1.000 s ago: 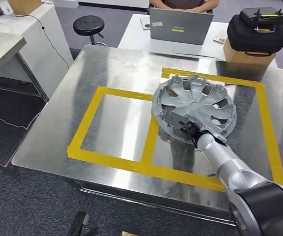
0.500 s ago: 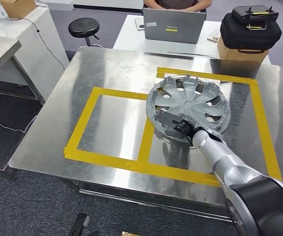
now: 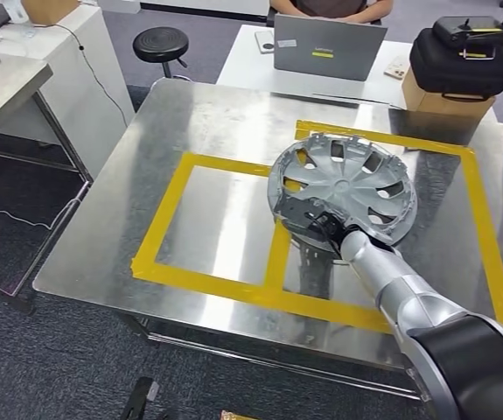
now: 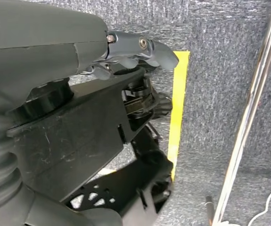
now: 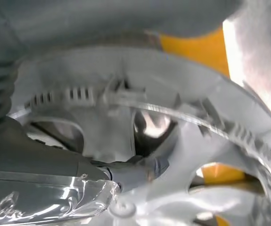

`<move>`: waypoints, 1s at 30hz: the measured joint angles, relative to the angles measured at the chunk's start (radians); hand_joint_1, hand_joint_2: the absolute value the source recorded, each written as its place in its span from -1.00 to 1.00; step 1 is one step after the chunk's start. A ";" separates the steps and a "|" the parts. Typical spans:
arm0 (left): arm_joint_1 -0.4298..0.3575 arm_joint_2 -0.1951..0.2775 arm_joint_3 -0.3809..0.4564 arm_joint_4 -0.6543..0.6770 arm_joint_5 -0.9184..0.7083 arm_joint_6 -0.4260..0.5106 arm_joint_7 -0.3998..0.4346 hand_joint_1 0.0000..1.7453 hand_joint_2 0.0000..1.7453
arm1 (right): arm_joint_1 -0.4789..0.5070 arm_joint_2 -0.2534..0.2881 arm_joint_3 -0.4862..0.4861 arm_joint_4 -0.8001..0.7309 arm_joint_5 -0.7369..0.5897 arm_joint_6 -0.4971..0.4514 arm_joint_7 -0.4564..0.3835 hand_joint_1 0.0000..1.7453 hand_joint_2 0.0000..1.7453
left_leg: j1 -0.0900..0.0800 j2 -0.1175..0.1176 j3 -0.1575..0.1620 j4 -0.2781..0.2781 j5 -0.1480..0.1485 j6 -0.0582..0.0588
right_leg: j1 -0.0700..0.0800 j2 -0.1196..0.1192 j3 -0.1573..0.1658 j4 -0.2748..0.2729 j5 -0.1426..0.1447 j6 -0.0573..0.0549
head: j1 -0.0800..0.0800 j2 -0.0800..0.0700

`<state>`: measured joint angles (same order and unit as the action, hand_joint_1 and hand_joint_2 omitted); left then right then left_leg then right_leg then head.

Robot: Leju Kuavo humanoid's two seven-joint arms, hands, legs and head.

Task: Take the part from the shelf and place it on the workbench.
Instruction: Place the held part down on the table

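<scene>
Right now we hold the silver wheel cover [image 3: 342, 188] by its near rim with our right hand [image 3: 319, 223], the dark fingers clamped over the edge of the rim. It is tilted, its near edge raised in our grip, its far edge low over the steel workbench [image 3: 189, 118]; whether that far edge touches the metal we cannot tell from the head view. The wheel cover hangs over the right-hand rectangle of yellow tape [image 3: 476, 197], overlapping the strip that divides it from the left-hand tape rectangle [image 3: 169, 206]. Our silver right arm [image 3: 400, 284] reaches in from the lower right.

From the right wrist view we see the pale underside of the wheel cover [image 5: 184, 117] close up, ribbed and slotted, with a grey finger [image 5: 141, 170] pressed against it and yellow tape [image 5: 194, 44] behind the openings.

Our left hand [image 4: 141, 49] hangs beside the body over the grey carpet [image 4: 215, 28], its fingers curled in and holding nothing. A yellow floor strip [image 4: 178, 103] and a shiny metal bar [image 4: 254, 103] lie beyond it.

Beyond the workbench stands a white desk [image 3: 248, 61] with a grey laptop [image 3: 331, 48] and a person [image 3: 331, 7] seated behind it. To the right, a black case [image 3: 463, 57] sits on a cardboard box [image 3: 443, 101]. A black stool [image 3: 161, 44] stands to the left of the desk.
</scene>
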<state>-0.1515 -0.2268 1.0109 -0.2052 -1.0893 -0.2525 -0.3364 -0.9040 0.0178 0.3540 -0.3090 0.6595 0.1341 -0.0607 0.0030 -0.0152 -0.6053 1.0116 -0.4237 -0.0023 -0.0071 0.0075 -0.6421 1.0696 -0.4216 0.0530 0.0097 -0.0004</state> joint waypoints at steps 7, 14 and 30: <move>0.004 0.001 0.009 0.000 0.033 0.007 -0.017 -1.00 1.00 | -0.061 0.006 0.008 -0.018 0.078 -0.188 0.123 -1.00 -1.00 | 0.002 0.003 -0.045 0.084 -0.051 -0.038 | -0.004 0.001 0.015 -0.043 0.012 -0.029 | -0.004 0.000; 0.018 0.001 0.033 0.000 0.064 0.023 -0.042 -1.00 1.00 | -0.088 0.013 0.025 -0.115 0.152 -0.384 0.163 -1.00 -1.00 | 0.008 0.007 -0.071 0.117 -0.015 -0.047 | -0.007 0.001 0.017 -0.042 0.010 -0.025 | -0.006 0.000; 0.044 -0.003 0.074 0.000 0.095 0.057 -0.075 -1.00 -0.50 | 0.411 -0.012 -0.028 -1.003 0.169 -0.818 -0.166 -1.00 -1.00 | 0.003 -0.005 -0.003 -0.006 0.004 -0.001 | -0.002 -0.001 -0.014 0.024 -0.017 0.004 | 0.007 0.000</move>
<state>-0.1077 -0.2300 1.0851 -0.2052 -0.9940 -0.1953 -0.4112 -0.4926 0.0059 0.3256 -1.3115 0.8285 -0.6839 -0.2263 0.0065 -0.0203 -0.6080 1.0057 -0.4199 -0.0029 -0.0087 0.0061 -0.6558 1.0934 -0.4389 0.0568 0.0171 -0.0004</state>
